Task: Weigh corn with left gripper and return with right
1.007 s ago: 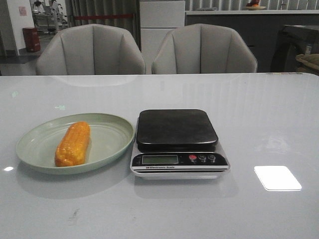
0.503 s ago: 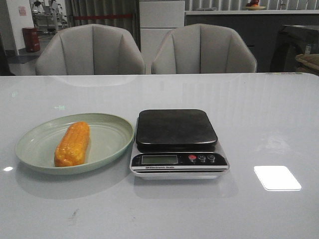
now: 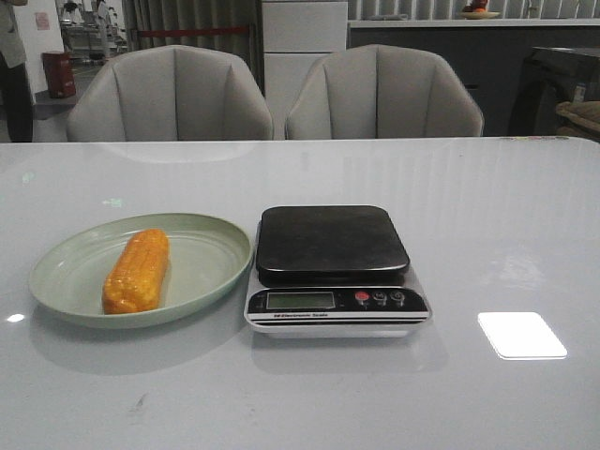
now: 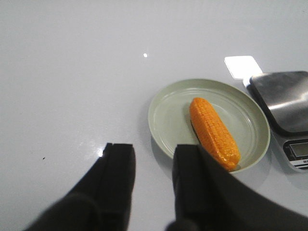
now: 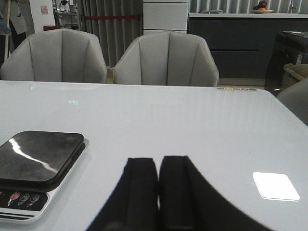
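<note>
The orange-yellow corn [image 3: 137, 271] lies on a pale green plate [image 3: 56, 267] at the table's left; the left wrist view shows the corn [image 4: 213, 131] on the plate [image 4: 166, 118] too. A kitchen scale [image 3: 334, 267] with a bare black platform stands just right of the plate. My left gripper [image 4: 153, 150] is open and empty above the bare table, short of the plate. My right gripper [image 5: 158, 161] is shut and empty over the table, right of the scale [image 5: 38, 171]. Neither gripper shows in the front view.
Two grey chairs [image 3: 171, 94] [image 3: 382, 92] stand behind the table's far edge. A bright light reflection [image 3: 521, 335] lies on the tabletop right of the scale. A person [image 3: 13, 70] stands at the far left in the background.
Corn, plate and scale have kept their places. A person has come into view at the far left of the background.
</note>
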